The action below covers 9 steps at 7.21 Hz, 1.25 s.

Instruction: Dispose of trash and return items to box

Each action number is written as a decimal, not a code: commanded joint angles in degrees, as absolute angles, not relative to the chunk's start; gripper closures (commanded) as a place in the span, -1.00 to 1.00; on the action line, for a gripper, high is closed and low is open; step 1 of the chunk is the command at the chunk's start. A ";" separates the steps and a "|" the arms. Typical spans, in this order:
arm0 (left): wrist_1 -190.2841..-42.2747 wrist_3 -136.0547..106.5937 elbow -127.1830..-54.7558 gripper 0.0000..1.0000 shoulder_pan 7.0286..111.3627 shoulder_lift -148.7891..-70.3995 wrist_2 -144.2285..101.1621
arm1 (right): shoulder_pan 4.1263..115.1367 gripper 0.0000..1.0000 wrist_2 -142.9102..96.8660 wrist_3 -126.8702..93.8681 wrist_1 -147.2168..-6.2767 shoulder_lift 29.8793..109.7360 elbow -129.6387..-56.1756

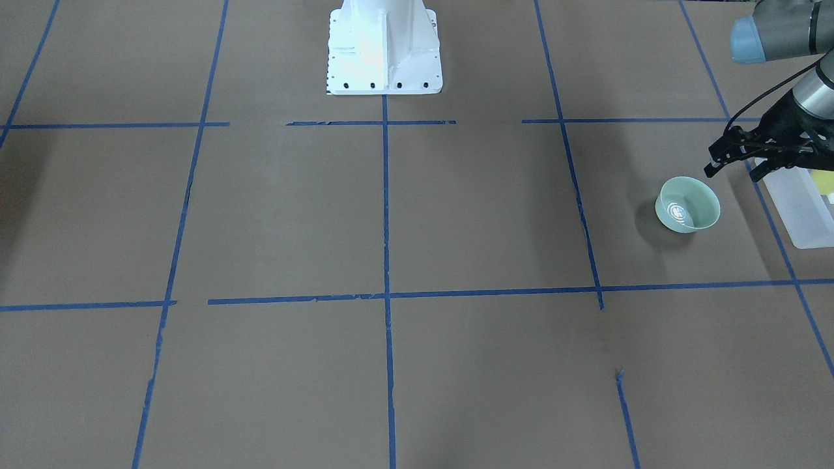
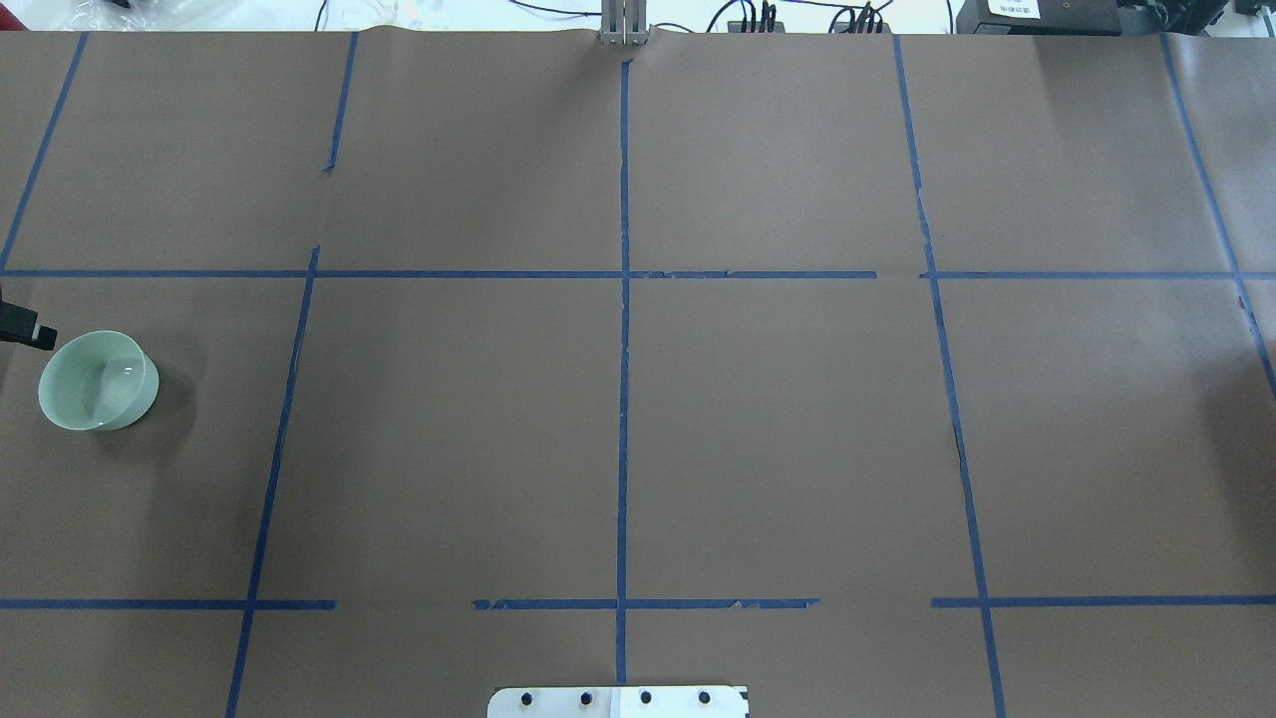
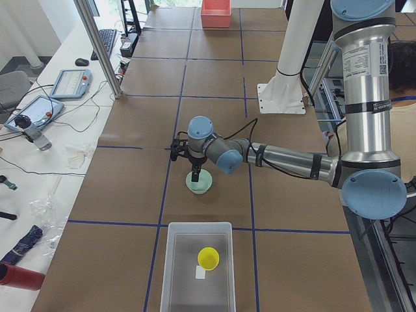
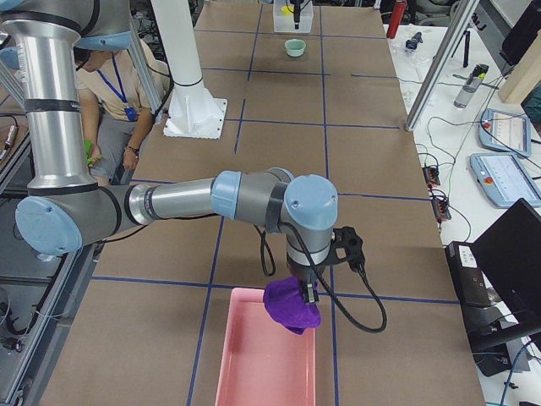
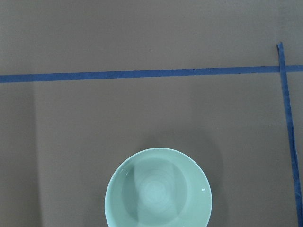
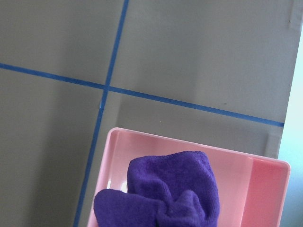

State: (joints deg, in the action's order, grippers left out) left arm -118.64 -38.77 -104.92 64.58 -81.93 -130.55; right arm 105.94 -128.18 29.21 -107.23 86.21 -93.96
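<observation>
Brown tbl (image 2: 758,429), bowl (image 2: 98,381) nr box (image 1: 798,208) (left end)

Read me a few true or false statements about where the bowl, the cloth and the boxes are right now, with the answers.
1. The green bowl stands upright on the table. True.
2. The bowl has something inside it. False: it is empty; the yellow cup lies in the clear box.
3. The purple cloth is over the pink bin. True.
4. The left end effector grips the bowl. False: it is open and clear of the bowl.
</observation>
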 commanded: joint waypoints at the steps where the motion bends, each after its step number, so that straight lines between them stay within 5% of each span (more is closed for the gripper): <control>1: -118.65 -39.55 -104.94 -1.00 63.55 -81.91 -128.25 | 105.21 1.00 -127.79 29.45 -92.53 87.71 -79.34; 2: -118.65 -41.73 -104.42 -1.00 61.11 -82.00 -128.06 | 104.16 1.00 -127.88 28.83 -87.85 87.80 -74.75; 3: -118.65 -45.14 -104.41 -1.00 57.95 -82.00 -126.06 | 103.11 0.33 -128.66 26.91 -86.41 87.80 -72.97; 4: -118.65 -48.83 -104.24 -1.00 54.18 -82.87 -123.34 | 102.14 -0.99 -130.24 23.15 -85.44 87.98 -72.95; 6: -118.74 -50.54 -102.32 -1.00 52.65 -85.07 -123.05 | 99.16 -1.00 -132.95 16.67 -81.31 88.16 -76.00; 9: -118.65 -50.45 -98.98 -0.93 50.81 -88.93 -121.29 | 89.50 -1.00 -137.09 -4.24 -81.21 89.56 -94.61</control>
